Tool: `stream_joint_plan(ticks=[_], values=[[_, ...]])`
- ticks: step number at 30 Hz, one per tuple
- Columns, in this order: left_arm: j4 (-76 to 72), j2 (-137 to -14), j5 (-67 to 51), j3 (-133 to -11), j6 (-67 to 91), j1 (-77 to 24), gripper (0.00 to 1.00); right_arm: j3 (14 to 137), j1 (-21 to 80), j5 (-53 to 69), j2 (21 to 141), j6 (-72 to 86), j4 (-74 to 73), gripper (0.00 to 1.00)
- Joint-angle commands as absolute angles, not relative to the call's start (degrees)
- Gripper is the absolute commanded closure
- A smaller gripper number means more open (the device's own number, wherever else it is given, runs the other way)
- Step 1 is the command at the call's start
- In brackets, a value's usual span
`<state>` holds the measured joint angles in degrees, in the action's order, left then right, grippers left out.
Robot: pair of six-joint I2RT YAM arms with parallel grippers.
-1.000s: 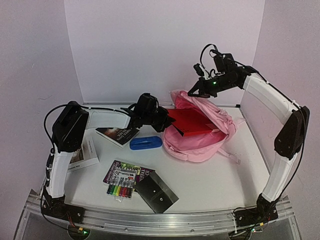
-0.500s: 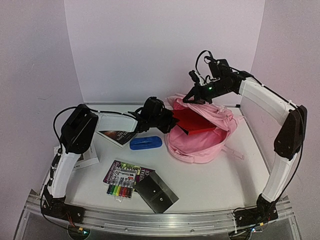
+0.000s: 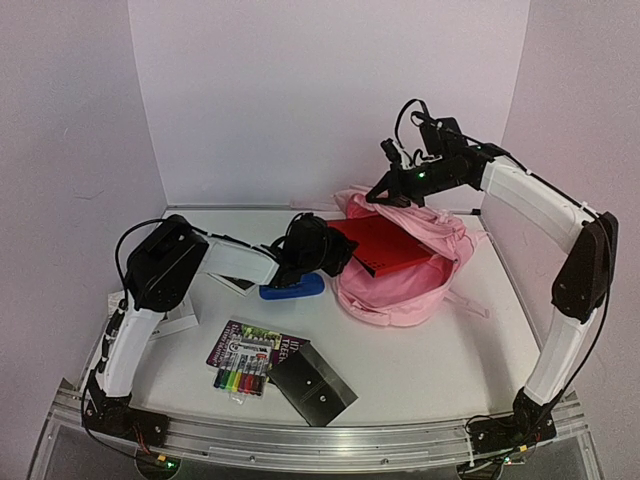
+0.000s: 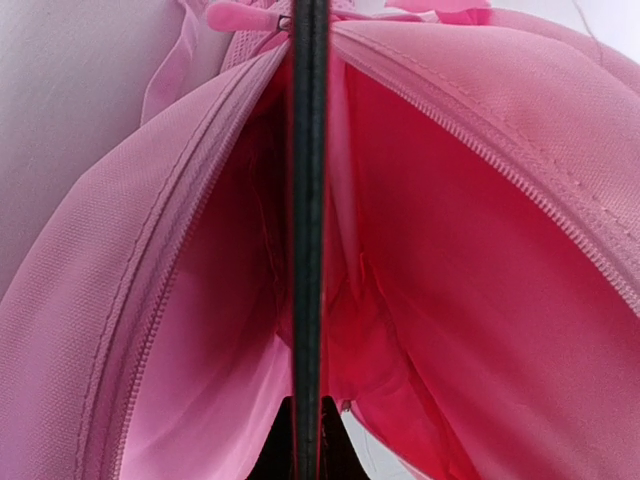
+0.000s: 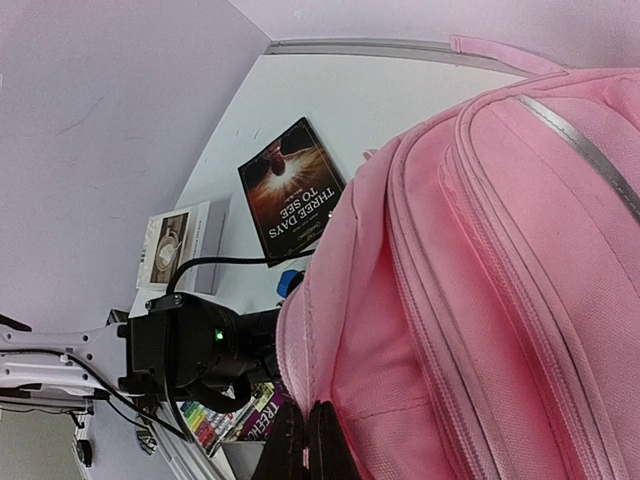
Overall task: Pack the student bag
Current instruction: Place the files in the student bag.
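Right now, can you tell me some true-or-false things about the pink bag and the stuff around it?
1. The red book pokes partly into the student bag. True.
2. The blue pencil case is already inside the bag. False: it lies on the table, beside the bag.
3. The right gripper pinches the bag's top edge. True.
4. The marker pack stands on top of the bag. False: it lies flat near the table's front edge.
5. The left gripper is empty. False: it is shut on the red book.
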<state>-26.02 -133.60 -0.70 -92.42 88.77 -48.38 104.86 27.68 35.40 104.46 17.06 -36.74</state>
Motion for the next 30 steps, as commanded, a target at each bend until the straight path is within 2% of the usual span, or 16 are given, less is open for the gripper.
stream_joint_plan(ticks=[1, 4, 8, 15, 19, 23, 26, 30], values=[[-39.0, -138.0, 3.9, -92.8, 91.7, -48.2, 1.00, 106.5, 30.3, 44.2, 97.7, 19.7, -26.7, 1.00], [-47.4, -142.0, 2.6, -93.2, 96.7, -48.2, 1.00, 105.9, 30.4, 44.6, 97.3, 20.3, -26.2, 1.00], [-52.8, -140.6, 5.2, -88.8, 97.2, -48.1, 1.00, 105.0, 30.1, 43.7, 96.5, 19.8, -26.2, 1.00], [-49.9, -136.4, 9.4, -85.9, 92.2, -47.8, 1.00, 104.2, 29.6, 42.9, 94.8, 19.2, -26.4, 1.00], [-39.1, -137.6, 6.7, -93.6, 86.8, -48.4, 0.99, 102.9, 29.6, 45.0, 93.6, 19.2, -26.2, 1.00], [-35.1, -139.6, 3.6, -99.5, 82.4, -49.6, 0.78, 103.6, 29.6, 44.9, 93.7, 20.0, -26.1, 1.00], [-35.2, -137.1, 4.4, -96.0, 82.4, -49.7, 0.60, 104.4, 29.0, 43.6, 94.0, 19.9, -26.3, 1.00], [-29.5, -132.4, 6.2, -92.3, 81.4, -50.2, 0.45, 106.5, 27.5, 41.8, 95.1, 20.6, -26.3, 1.00]])
